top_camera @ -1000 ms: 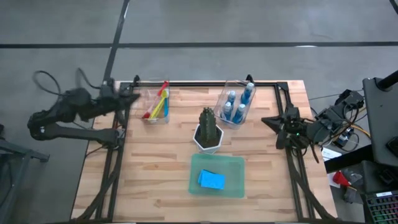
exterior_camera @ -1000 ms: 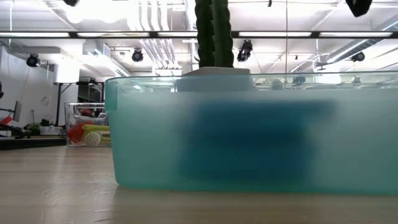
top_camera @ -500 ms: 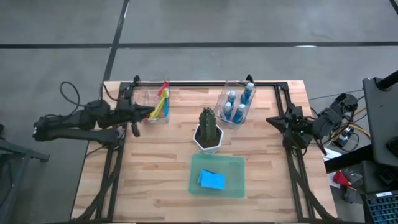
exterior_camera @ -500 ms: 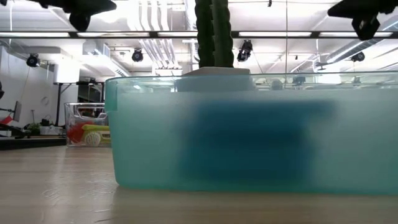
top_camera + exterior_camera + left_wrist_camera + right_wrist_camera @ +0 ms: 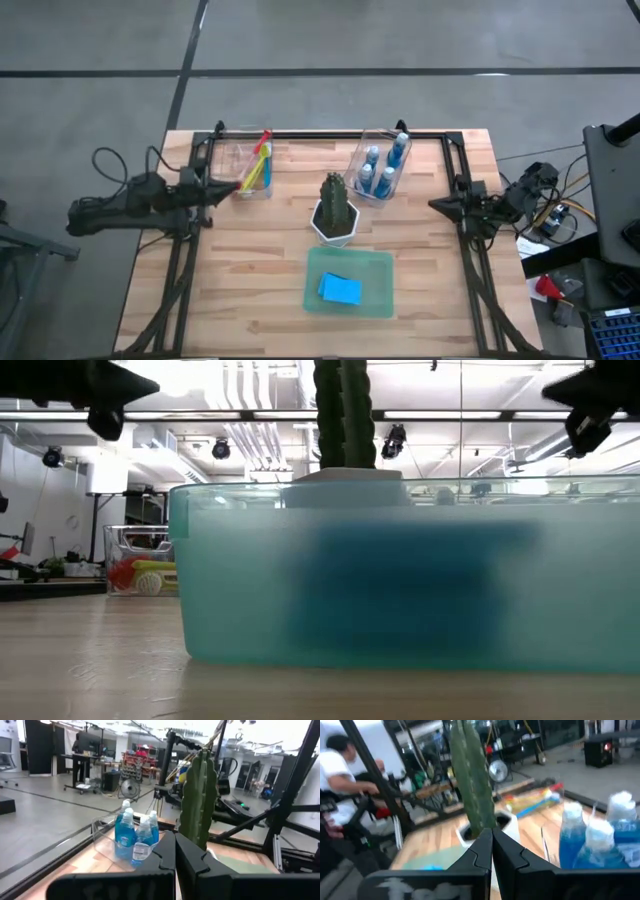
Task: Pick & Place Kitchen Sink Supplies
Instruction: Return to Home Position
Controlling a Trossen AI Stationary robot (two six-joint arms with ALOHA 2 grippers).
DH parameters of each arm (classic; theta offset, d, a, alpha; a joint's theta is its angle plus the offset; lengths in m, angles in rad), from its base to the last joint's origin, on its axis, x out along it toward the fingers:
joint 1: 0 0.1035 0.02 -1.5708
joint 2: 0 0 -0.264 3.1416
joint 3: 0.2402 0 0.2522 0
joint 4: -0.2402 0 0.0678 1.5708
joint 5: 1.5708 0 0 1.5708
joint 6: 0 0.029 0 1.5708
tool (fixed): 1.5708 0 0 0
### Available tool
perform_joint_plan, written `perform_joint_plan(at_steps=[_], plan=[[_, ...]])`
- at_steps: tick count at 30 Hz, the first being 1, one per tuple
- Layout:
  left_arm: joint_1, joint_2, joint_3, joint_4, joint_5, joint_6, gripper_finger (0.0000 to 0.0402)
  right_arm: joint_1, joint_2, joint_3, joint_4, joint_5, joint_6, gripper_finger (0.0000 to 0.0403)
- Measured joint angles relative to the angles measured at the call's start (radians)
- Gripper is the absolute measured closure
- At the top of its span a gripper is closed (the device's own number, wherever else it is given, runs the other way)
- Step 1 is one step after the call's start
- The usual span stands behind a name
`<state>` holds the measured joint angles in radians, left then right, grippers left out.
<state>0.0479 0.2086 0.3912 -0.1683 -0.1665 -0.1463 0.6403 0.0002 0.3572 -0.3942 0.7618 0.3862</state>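
Several small bottles of blue liquid stand in a clear bin at the far right. Yellow, red and blue brushes lean in another clear bin at the far left. A blue sponge lies flat in the green tray toward the near edge. My left gripper hovers shut beside the brush bin, at the table's left edge, pointing level toward the right. My right gripper hovers shut at the right edge, pointing level toward the left. Neither holds anything.
A dark green cactus in a white pot stands mid-table between both grippers. A black frame runs round the table's far and side edges. A person stands in the room beyond the table. Bare wood lies left of the tray.
Both arms have sunk toward the table, the right one also drawing back slightly toward its own side, their shut grippers coming down into the low view's top corners. My left gripper has also shifted from the far-left corner toward the near edge, alongside the brush bin. No object has moved.
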Motion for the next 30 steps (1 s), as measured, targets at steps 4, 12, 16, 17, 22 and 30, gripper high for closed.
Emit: perform_joint_plan(at_steps=[4,12,16,17,22,30], plan=[[0.000,-0.043,-0.081,0.042,0.009,-0.007,0.0401,-0.001,0.001,-0.046,0.011,-0.008,0.027,0.0394],[0.000,-0.101,-0.222,0.172,0.039,-0.032,0.0401,-0.001,0.000,-0.179,0.241,-0.077,0.001,0.0394],[0.000,-0.141,-0.254,0.204,0.129,-0.088,0.0401,-0.001,0.000,-0.252,0.323,-0.120,-0.005,0.0394],[0.000,-0.150,-0.266,0.197,0.147,-0.102,0.0401,-0.003,0.000,-0.266,0.324,-0.121,-0.005,0.0394],[0.001,-0.189,-0.304,0.174,0.143,-0.137,0.0401,-0.017,0.001,-0.314,0.358,-0.132,-0.019,0.0394],[-0.001,-0.203,-0.380,0.178,0.154,-0.186,0.0401,-0.074,0.000,-0.331,0.416,-0.186,-0.068,0.0394]])
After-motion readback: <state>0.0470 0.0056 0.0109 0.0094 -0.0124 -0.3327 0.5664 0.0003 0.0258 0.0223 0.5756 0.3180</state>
